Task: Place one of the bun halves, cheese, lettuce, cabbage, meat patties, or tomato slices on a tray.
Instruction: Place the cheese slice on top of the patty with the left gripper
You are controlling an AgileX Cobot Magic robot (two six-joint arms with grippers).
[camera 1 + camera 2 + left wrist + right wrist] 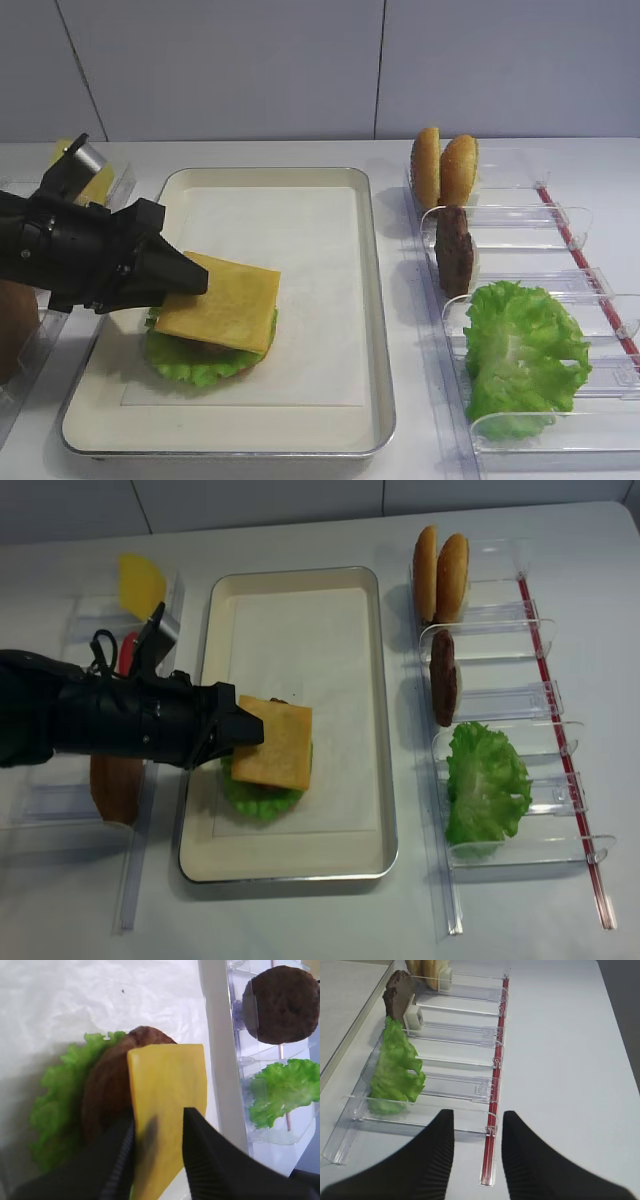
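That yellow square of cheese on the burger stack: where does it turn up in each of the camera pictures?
Exterior high: the cheese lies lower left, on the stack in the tray.
Right wrist: not in it.
Left wrist: the cheese fills the lower centre, running under the open jaws.
Exterior high (realsense): the cheese sits left of centre.
Shared landmark: the lettuce ruffling out beneath it.

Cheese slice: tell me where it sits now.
The cheese lies on the patty and lettuce stack at the tray's front left, with the left gripper at its edge.
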